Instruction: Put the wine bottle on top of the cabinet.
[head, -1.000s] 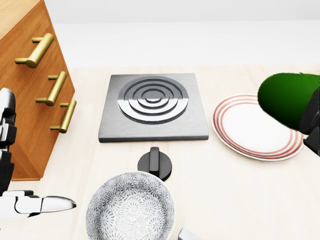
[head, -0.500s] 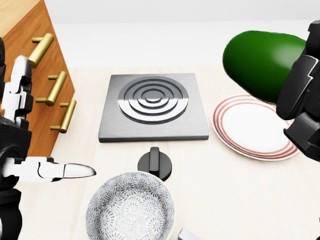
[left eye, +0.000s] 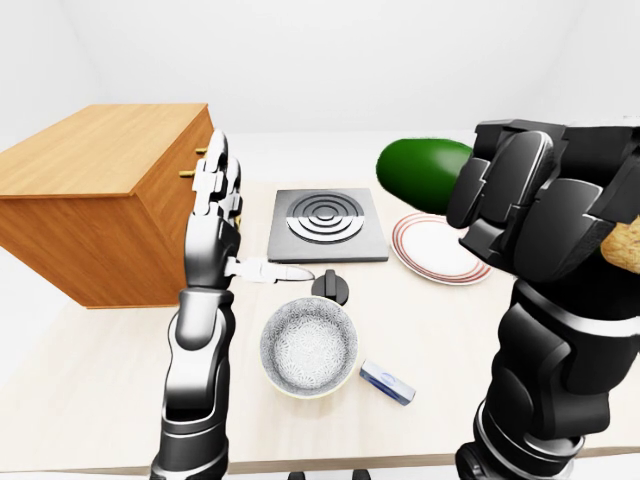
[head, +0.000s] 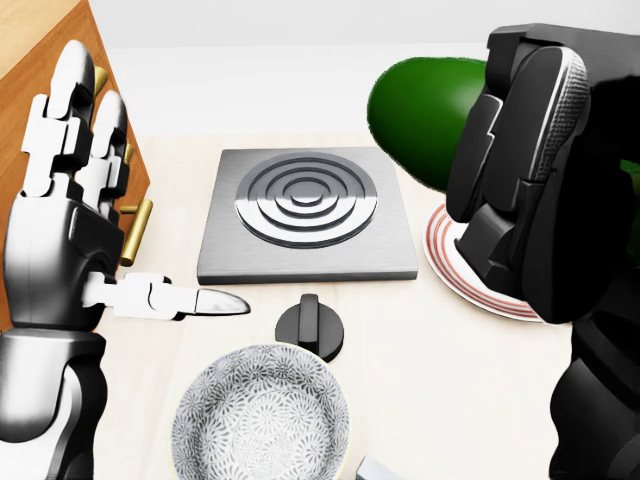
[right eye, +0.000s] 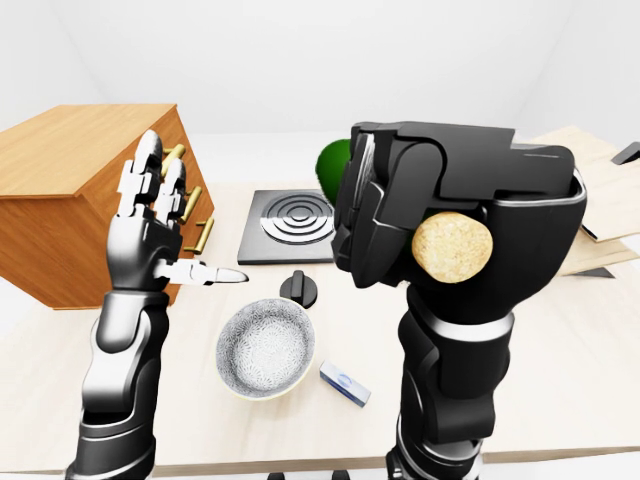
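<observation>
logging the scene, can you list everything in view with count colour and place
wine bottle: 1, green, cork end, held in right hand
cabinet: 1, wood, brass handles, left
hob plate: 1, grey, centre
knob: 1, black, below hob plate
bowl: 1, patterned grey, bottom centre
plate: 1, white, red rings, right
small packet: 1, blue-white, right of bowl
left hand: black with white thumb, fingers open, raised
right hand: black, fingers closed round bottle
</observation>
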